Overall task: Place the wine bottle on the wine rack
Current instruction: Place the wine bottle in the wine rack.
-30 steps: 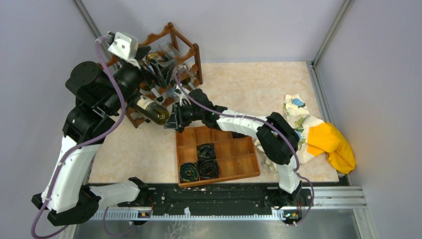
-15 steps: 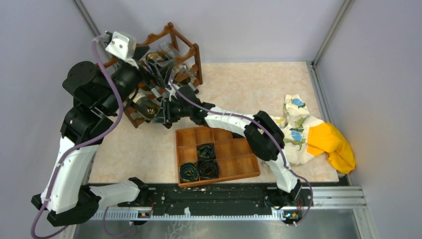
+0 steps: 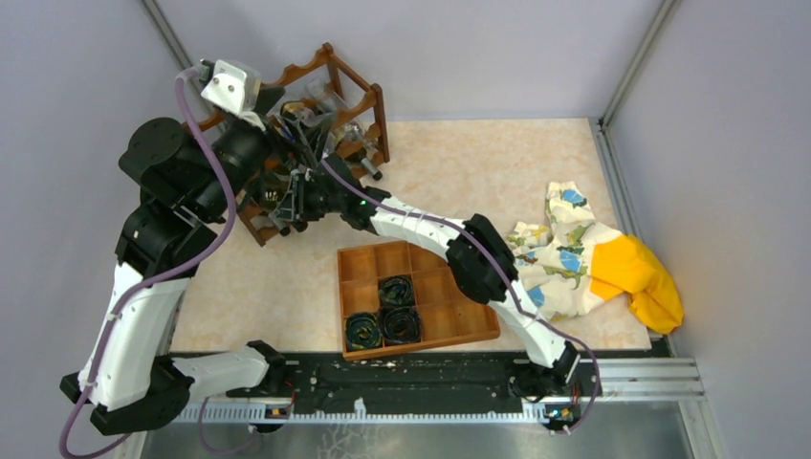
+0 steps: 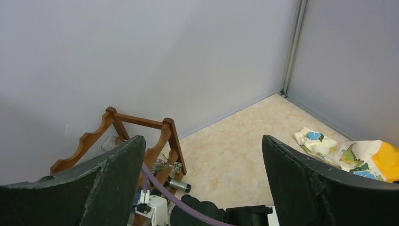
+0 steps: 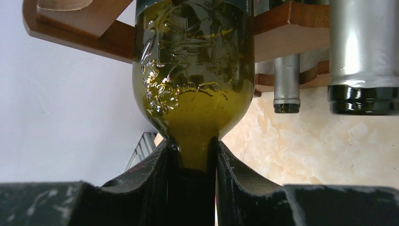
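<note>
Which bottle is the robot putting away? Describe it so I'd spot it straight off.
Find the dark wooden wine rack in the table's far left corner. At its near side sits an olive-green wine bottle, neck pinched in the right gripper. Its neighbours, the silver-foiled bottles, stick out with nothing holding them.

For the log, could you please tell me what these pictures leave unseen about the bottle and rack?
Top view: the left arm hides where the bottle sits in the rack.
Right wrist view: the top edge cuts off the bottle's base; the jaws cover its neck.
Left wrist view: bottle not visible.
</note>
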Action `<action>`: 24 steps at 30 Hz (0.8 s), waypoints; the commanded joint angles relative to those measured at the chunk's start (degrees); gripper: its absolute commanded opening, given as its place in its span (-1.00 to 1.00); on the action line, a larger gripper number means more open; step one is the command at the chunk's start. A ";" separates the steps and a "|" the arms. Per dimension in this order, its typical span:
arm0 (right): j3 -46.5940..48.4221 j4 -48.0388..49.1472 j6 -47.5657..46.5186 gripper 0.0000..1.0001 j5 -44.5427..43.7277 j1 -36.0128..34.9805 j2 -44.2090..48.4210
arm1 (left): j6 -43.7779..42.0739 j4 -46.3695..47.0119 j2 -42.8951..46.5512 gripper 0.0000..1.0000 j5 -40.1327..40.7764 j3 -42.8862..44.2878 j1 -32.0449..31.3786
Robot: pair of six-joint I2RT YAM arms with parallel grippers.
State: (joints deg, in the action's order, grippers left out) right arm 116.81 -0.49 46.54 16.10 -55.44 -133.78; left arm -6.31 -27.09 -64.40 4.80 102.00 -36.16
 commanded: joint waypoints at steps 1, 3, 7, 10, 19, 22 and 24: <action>7.80 6.95 0.46 -1.00 -2.82 -1.37 0.14 | -1.31 -0.26 -0.02 0.97 1.31 1.46 0.23; 9.08 6.75 1.35 -1.00 -4.12 -1.55 -0.88 | -1.56 -0.33 -0.10 0.97 1.40 1.38 0.22; 11.67 8.18 1.78 -1.00 -7.03 -2.20 -2.79 | -2.05 -0.25 -0.25 0.97 1.37 1.41 0.22; 13.20 9.29 1.60 -1.00 -8.72 -2.62 -3.96 | -2.51 -0.40 -0.33 0.97 1.66 1.52 0.24; 18.70 10.99 1.74 -1.00 -14.35 -3.75 -8.07 | -3.25 0.30 -0.64 0.97 1.40 2.14 0.22; 19.94 11.35 1.07 -1.00 -14.59 -3.97 -8.81 | -3.44 0.08 -0.89 0.97 1.12 2.52 0.23; 20.71 11.41 0.64 -1.00 -14.72 -3.97 -9.14 | -3.61 -0.34 -1.24 0.97 0.98 3.03 0.22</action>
State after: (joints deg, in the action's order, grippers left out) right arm 130.63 -0.86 49.06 4.01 -58.94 -144.09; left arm -8.91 -27.09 -65.12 5.76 102.72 -36.16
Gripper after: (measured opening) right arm 0.322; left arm 0.987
